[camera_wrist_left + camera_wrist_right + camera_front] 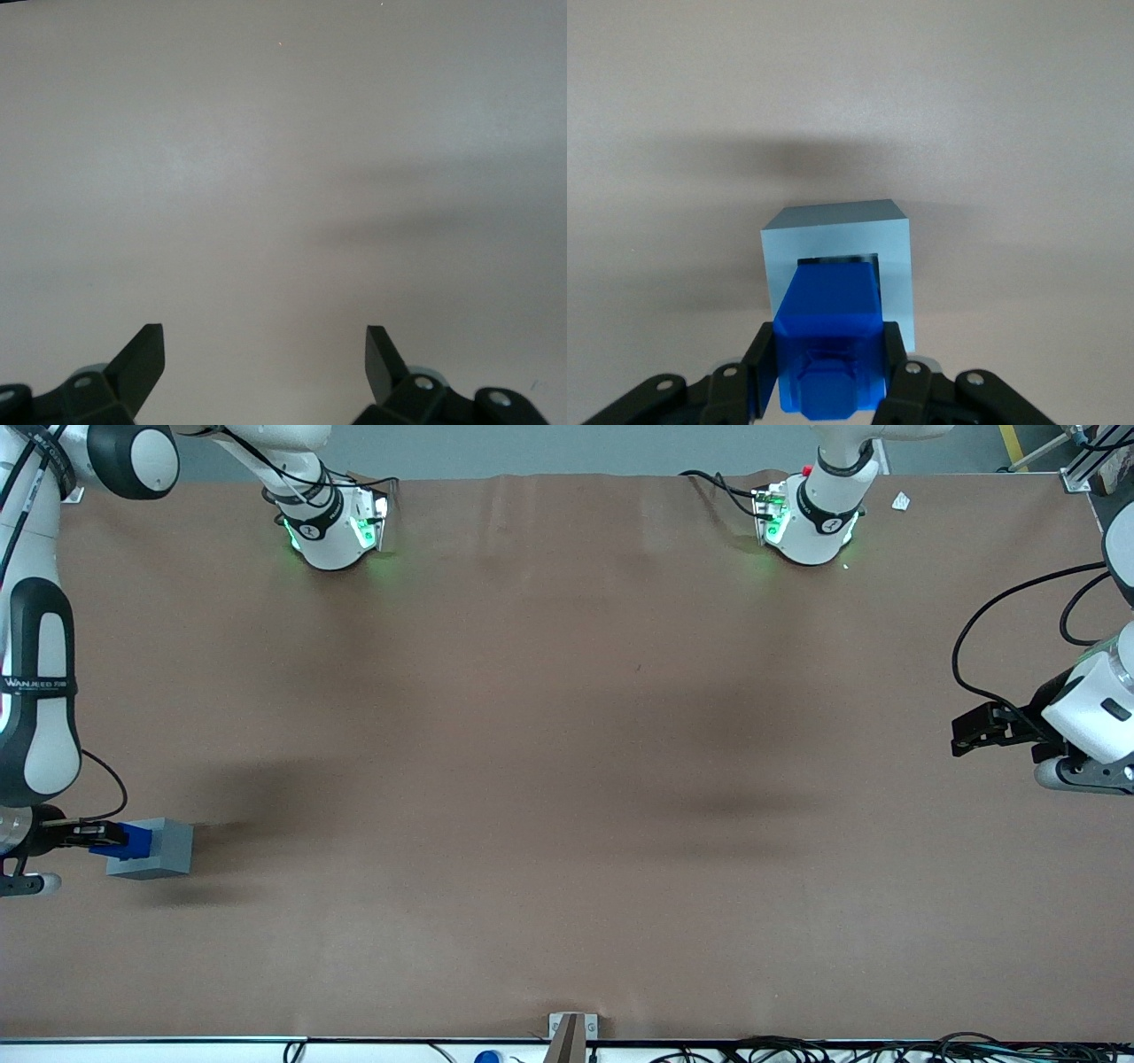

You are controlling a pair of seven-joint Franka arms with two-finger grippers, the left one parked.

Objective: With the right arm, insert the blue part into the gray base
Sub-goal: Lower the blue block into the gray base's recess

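Pincer (833, 376) of the right arm (35, 717) is clamped on the blue part (830, 341), one black finger (764, 367) pressed against each of its flat side faces, at the working arm's end of the bench (567, 779). From the wrist camera the part's leading end sits at the mouth of the square recess in the gray base (833, 257), lined up with it; how far it has entered cannot be told. From the front camera the blue part (131, 840) touches the gray base (159, 849), which hangs in the air above the bench, carried on the blue part.

Judging by its look, the blue part is a light, rigid plastic block with smooth, probably slippery faces, so the hold across its two parallel sides, near the end away from the recess, seems the right one. Stiff plastic will not give, so a slight tilt could jam it against the rim. The base looks light too.

Apart from the blue end at its mouth, the recess shows nothing inside.
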